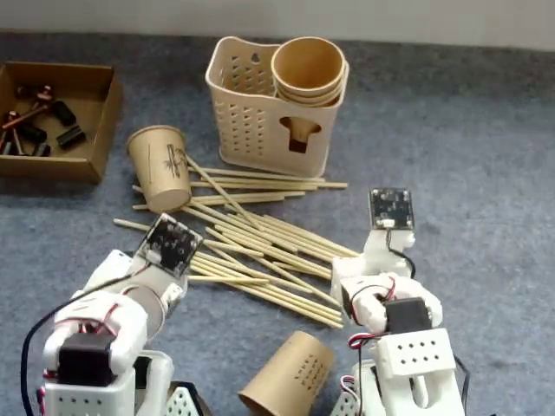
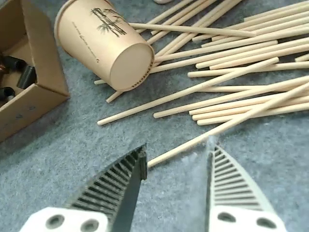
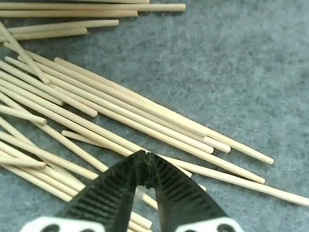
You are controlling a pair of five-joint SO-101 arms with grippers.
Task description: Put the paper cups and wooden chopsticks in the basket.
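The beige basket (image 1: 247, 121) stands at the back with a stack of paper cups (image 1: 308, 68) inside. A bamboo-printed paper cup (image 1: 160, 166) (image 2: 108, 43) lies on its side left of the basket, resting on chopstick ends. Another paper cup (image 1: 286, 374) lies near the front between the two arms. Several wooden chopsticks (image 1: 260, 247) (image 3: 120, 104) are strewn across the grey mat. My left gripper (image 2: 176, 152) is open low over the mat, one chopstick end (image 2: 166, 155) lying between its fingers. My right gripper (image 3: 145, 157) is shut just above the chopsticks' right ends.
A cardboard box (image 1: 95, 130) (image 2: 29, 99) holding small dark parts sits at the far left, close to the lying cup. Bare mat stretches to the right of the basket and the chopsticks.
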